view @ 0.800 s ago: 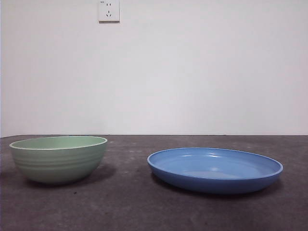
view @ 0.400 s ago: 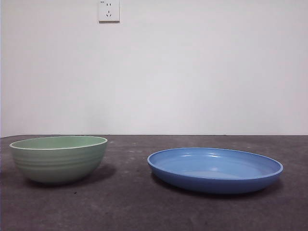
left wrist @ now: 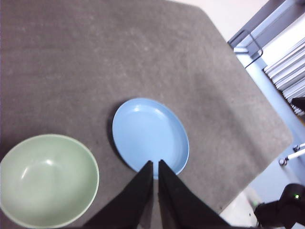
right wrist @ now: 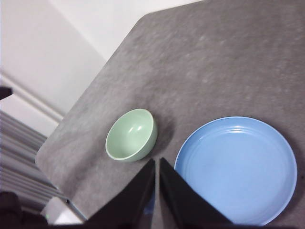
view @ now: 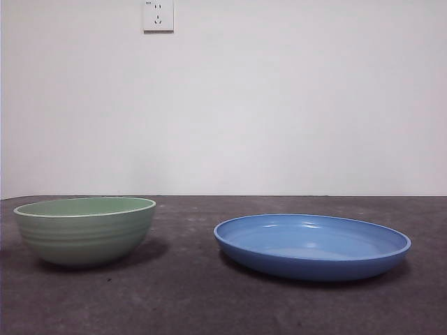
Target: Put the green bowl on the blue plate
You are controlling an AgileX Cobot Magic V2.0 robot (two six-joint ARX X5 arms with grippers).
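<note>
Mint-green and ribbed, the green bowl [view: 85, 230] sat upright on the left of the bench [view: 188, 300], a dark grey, rough-textured surface. To its right, well apart from it, lay the blue plate [view: 312, 246], glossy and shallow, flat on the bench with nothing in it. The bowl was empty too. A white wall rose behind the bench, and a white socket [view: 158, 15] was fixed high on it, above the bowl. Neither arm showed from the front. From above, the left tool [left wrist: 155, 165] hung high over the near edge of the plate, its two black jaws clenched together on nothing. The right tool [right wrist: 157, 162] hung high over the bare bench between bowl and plate, likewise clenched and empty.
</note>
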